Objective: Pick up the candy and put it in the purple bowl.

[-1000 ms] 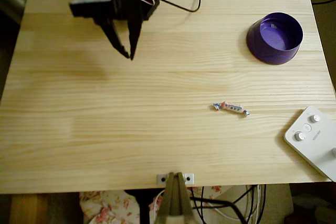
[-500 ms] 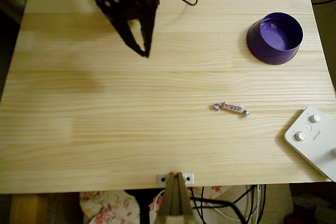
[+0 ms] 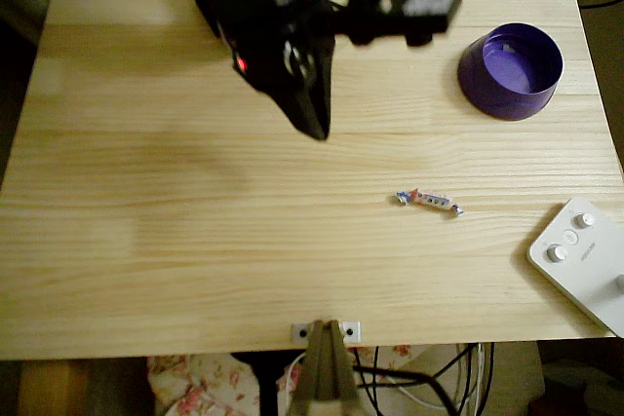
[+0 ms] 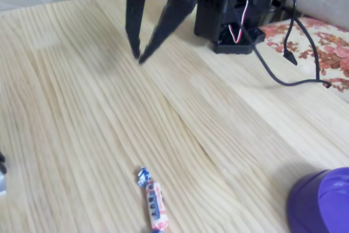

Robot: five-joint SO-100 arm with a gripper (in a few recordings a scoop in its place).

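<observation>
On table (image 3: pixel 146 241) | candy (image 3: pixel 428 201) long axis left-right, slightly tilted, overhead view

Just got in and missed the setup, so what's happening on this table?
A black robot arm's gripper hangs over the wooden table with its fingertips nearly together and nothing between them. The candy lies flat on the wood, apart from the gripper, not yet picked up. The purple bowl sits near the table's far right corner in the overhead view. A white device with round buttons rests at the right edge.
</observation>
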